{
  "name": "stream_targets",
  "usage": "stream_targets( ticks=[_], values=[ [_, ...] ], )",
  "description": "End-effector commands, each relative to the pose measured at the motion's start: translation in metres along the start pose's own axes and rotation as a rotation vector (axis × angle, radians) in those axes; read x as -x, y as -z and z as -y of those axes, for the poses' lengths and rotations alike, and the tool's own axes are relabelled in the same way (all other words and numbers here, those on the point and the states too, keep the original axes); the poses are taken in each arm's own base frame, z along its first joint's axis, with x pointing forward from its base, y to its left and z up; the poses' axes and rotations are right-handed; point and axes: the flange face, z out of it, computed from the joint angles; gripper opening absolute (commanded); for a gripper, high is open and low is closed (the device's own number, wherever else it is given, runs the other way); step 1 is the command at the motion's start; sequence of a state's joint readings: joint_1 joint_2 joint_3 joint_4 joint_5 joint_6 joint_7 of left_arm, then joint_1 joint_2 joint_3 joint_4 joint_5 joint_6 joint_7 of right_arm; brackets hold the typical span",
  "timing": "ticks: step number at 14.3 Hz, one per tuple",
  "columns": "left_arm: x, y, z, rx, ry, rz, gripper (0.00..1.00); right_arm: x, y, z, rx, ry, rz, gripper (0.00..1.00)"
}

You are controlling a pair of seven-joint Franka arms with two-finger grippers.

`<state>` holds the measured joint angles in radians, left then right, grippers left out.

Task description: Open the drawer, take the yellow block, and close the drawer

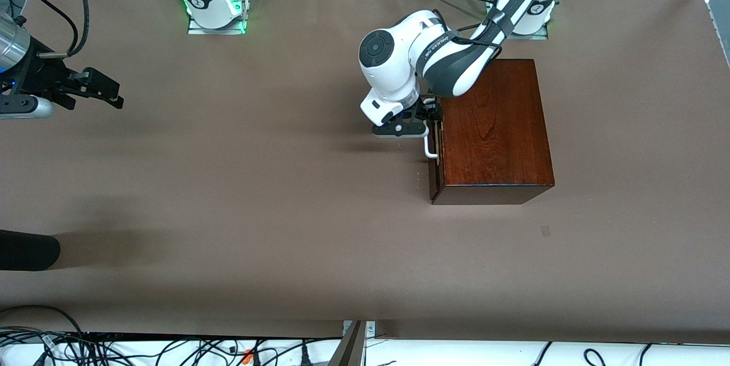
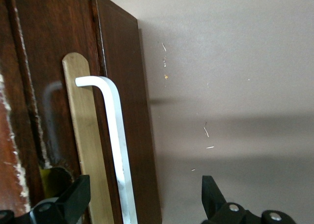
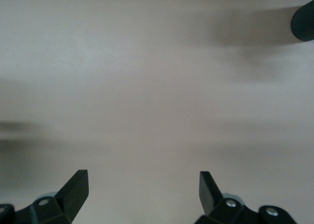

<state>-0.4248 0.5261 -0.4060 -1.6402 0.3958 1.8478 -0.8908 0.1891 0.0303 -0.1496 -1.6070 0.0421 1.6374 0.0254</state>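
The dark reddish-brown wooden box (image 1: 496, 126) stands toward the left arm's end of the table. Its drawer (image 1: 436, 172) faces the right arm's end and looks shut or nearly so. My left gripper (image 1: 433, 117) (image 2: 144, 184) is open at the drawer front. Between its fingers (image 2: 78, 194) passes the white bar handle (image 1: 429, 148) (image 2: 115, 135), which neither finger touches. A pale wood strip (image 2: 86, 135) lies under the handle. The yellow block is mostly hidden. My right gripper (image 1: 117, 95) (image 3: 142, 182) waits open and empty over bare table at the right arm's end.
A dark rounded object (image 1: 28, 249) (image 3: 304, 20) juts in over the table edge at the right arm's end. Cables (image 1: 171, 349) run along the edge nearest the front camera. Brown table (image 1: 256, 183) spreads between the box and the right gripper.
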Motion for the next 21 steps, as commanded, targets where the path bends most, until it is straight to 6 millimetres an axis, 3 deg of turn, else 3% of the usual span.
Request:
stream_targets(
  ticks=[1, 8, 21],
  values=[
    [-0.004, -0.014, -0.005, -0.01, 0.015, -0.024, 1.0, 0.002, 0.006, -0.002, 0.005, 0.001, 0.0, 1.0],
    [-0.007, -0.031, -0.01, -0.026, 0.036, -0.035, 1.0, 0.002, 0.006, -0.003, 0.005, -0.001, 0.0, 1.0],
    [-0.003, -0.022, -0.03, 0.02, 0.062, -0.068, 1.0, 0.001, 0.005, -0.004, 0.005, -0.003, 0.001, 1.0]
  ],
)
